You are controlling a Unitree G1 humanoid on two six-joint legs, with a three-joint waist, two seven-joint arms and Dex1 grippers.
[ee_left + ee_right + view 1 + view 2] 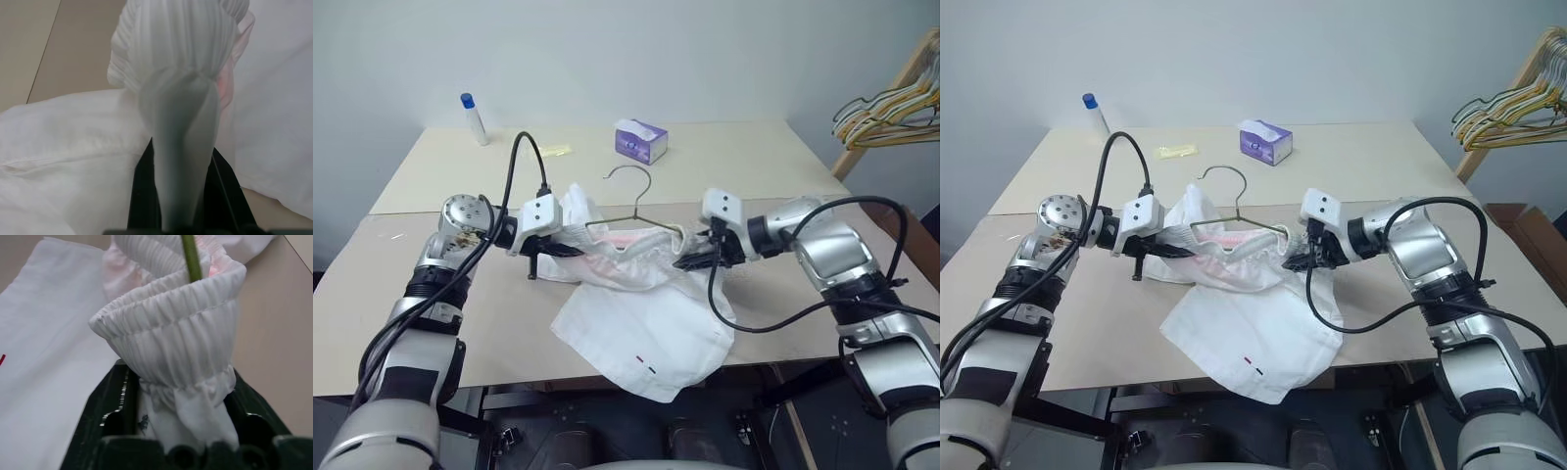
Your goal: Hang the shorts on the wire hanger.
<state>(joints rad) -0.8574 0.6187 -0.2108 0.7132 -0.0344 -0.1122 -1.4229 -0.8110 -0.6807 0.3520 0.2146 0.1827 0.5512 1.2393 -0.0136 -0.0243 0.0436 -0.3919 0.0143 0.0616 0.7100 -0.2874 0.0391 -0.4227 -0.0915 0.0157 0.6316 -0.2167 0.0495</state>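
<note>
The white shorts (641, 323) hang between my two grippers above the beige table (744, 166), with their lower part reaching out past the table's front edge. The wire hanger (636, 186) stands in the gathered waistband, its hook rising above the cloth. My left gripper (558, 250) is shut on the waistband's left end, and bunched cloth (181, 58) runs out from between its fingers. My right gripper (690, 259) grips the right end. In the right wrist view the waistband (171, 328) is pinched between the black fingers (102, 411), and the green wire (190, 257) pokes up out of it.
A purple tissue box (640, 140) sits at the back middle of the table. A white bottle with a blue cap (474, 119) stands at the back left. A bunch of yellow and pale hangers (886, 113) hangs on a wooden rack off the table's right side.
</note>
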